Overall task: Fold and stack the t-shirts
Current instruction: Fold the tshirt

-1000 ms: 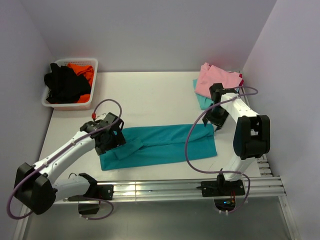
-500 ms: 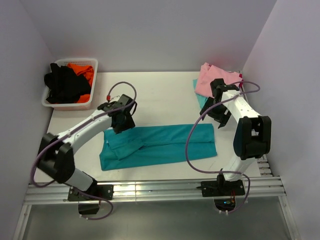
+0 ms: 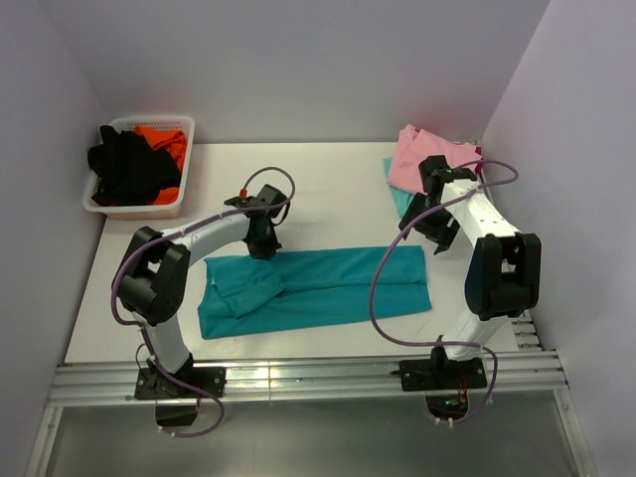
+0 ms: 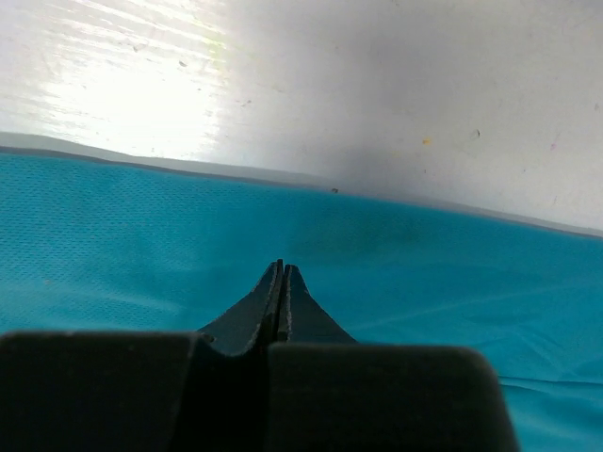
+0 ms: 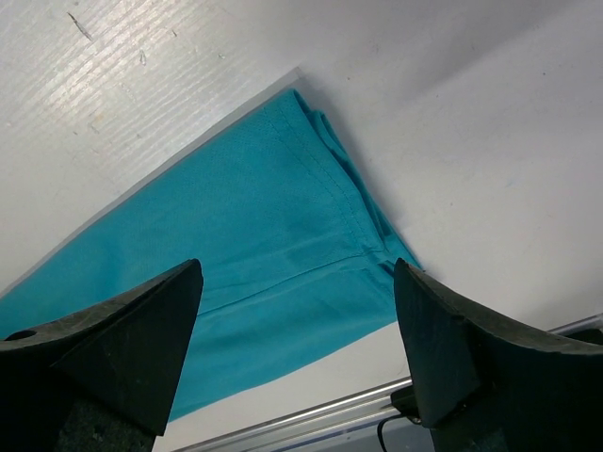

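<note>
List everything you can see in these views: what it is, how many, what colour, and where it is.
teal tee: one, teal, folded into a long strip across the middle of the table
pink tee: one, pink, folded, far right corner
aqua tee: one, pale aqua, under the pink tee
basket: one, whitish, far left corner
black clothes: a heap, count unclear, in the basket
orange cloth: at least one, in the basket behind the black clothes
table: one, white
rail: one, silver, near edge
cables: two, purple, along the arms
arms: two, white and black, based on the rail
left gripper: black, shut, at the teal tee's far edge
right gripper: black, open, above the teal tee's right end
</note>
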`<state>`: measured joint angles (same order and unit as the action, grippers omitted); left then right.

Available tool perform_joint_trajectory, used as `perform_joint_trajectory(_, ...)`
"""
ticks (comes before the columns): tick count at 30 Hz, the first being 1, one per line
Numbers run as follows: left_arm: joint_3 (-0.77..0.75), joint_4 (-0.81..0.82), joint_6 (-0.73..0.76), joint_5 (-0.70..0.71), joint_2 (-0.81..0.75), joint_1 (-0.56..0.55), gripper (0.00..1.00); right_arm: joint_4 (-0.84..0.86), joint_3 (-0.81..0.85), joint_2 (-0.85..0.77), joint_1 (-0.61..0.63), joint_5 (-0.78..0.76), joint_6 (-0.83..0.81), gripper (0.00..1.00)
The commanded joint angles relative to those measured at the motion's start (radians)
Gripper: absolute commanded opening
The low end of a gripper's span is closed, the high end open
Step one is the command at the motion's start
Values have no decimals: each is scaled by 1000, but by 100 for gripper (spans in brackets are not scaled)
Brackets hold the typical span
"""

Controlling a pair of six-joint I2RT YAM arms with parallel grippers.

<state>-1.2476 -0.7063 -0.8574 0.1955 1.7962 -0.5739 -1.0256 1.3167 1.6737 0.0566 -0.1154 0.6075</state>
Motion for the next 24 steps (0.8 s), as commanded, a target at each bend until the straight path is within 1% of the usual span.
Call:
perform_joint_trajectory(1,-9,22,21,-33,9,-6,0,-21,24,-22,3,-27,-6,89)
perform_joint_trajectory(5,40,28,11,-63,-50,-7,0,-21,39,-2,2,-29,-8,88)
perform_joint_trajectory(9,118,27,-3,-85,-75,-21,0,-13,39,14,2,-26,-6,88)
perform_joint_trajectory(15,201,31,-51,-106,-135,-76,0,-1,30,29,2,-27,-11,87)
perform_joint_trajectory(19,200,1,-75,-139,-159,-145,0,16,6,37,2,-27,-18,87)
perform_joint_trajectory(24,157,-123,-144,-108,-211,-245,0,47,-42,32,2,-18,-26,87)
